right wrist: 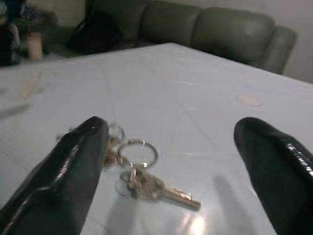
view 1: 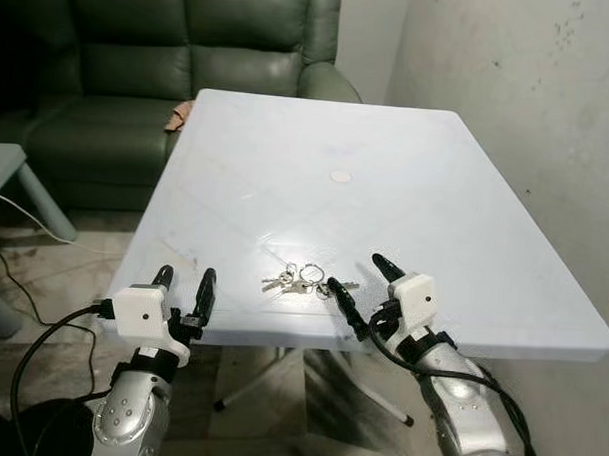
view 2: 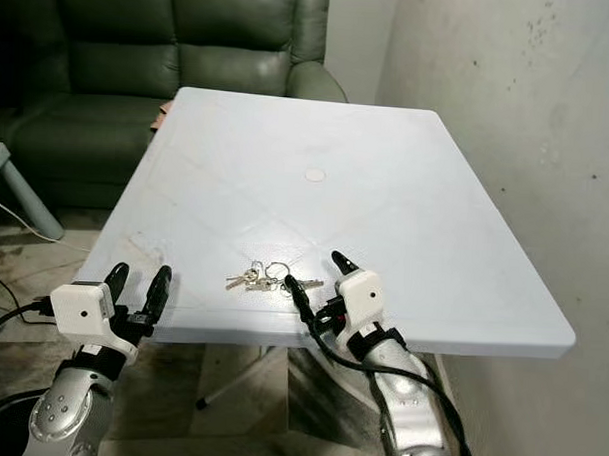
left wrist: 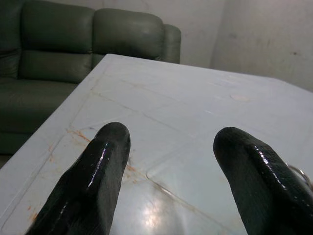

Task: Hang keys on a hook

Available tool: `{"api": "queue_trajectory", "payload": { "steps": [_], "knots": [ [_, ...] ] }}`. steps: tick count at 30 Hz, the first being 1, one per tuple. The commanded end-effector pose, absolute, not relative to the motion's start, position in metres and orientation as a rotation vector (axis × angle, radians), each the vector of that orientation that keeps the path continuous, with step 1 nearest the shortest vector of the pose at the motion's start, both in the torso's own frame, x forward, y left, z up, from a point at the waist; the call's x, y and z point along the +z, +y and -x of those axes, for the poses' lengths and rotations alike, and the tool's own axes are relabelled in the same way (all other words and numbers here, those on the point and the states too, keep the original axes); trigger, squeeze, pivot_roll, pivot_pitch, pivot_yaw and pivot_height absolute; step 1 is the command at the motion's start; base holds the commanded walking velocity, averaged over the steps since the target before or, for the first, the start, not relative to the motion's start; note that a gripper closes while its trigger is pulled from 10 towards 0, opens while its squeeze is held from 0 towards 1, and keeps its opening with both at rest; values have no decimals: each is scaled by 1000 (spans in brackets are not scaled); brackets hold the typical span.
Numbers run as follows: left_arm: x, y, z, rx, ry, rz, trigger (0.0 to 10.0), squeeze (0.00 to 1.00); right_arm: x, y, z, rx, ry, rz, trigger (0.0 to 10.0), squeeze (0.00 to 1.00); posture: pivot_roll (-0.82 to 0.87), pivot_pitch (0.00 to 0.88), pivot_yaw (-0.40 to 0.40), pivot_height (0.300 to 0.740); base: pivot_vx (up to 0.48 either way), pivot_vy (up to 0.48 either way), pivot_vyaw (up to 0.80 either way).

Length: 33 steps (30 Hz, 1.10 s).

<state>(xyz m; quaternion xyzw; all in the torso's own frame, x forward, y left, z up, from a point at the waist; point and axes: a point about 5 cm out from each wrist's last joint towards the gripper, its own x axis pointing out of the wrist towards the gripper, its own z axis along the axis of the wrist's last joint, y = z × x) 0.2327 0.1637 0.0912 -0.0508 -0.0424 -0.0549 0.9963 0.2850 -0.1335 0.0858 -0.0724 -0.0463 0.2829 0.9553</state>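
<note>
A bunch of silver keys (view 1: 301, 280) on linked rings lies flat near the front edge of the pale blue table (view 1: 386, 181). My right gripper (view 1: 364, 282) hovers open just right of the keys, one black finger almost beside them; the right wrist view has the keys (right wrist: 146, 176) lying between its spread fingers. My left gripper (view 1: 184, 289) is open at the table's front left edge, with nothing between its fingers (left wrist: 93, 181). I see no hook.
A dark green leather sofa (view 1: 180, 74) stands behind the table, and a bare grey wall (view 1: 530, 86) runs along the right. A small round mark (view 1: 340, 175) sits mid-table. A grey side table (view 1: 6, 173) and cables (view 1: 41, 329) are on the left.
</note>
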Motion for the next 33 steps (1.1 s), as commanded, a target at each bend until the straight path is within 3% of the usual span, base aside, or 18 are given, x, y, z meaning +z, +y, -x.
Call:
{"api": "queue_trajectory", "payload": {
  "steps": [1, 6, 19, 25, 33],
  "knots": [
    [88, 160, -231, -149, -71, 88, 10000, 0, 89, -132, -289, 610, -100, 186, 10000, 0, -50, 21, -26, 740, 0, 0, 0],
    [83, 152, -225, -209, -45, 60, 10000, 0, 91, -132, -295, 641, -110, 305, 10000, 0, -43, 24, -27, 740, 0, 0, 0],
    [79, 137, -218, -282, -25, 26, 10000, 0, 92, -122, -304, 705, -135, 359, 10000, 0, -36, 41, -28, 740, 0, 0, 0],
    [81, 135, -217, -274, -31, 25, 10000, 0, 83, -102, -300, 915, -64, 412, 10000, 0, -20, 50, -42, 740, 0, 0, 0],
    [80, 135, -215, -258, -30, 19, 10000, 0, 77, -97, -299, 951, -22, 438, 10000, 0, -10, 49, -57, 740, 0, 0, 0]
  ]
}}
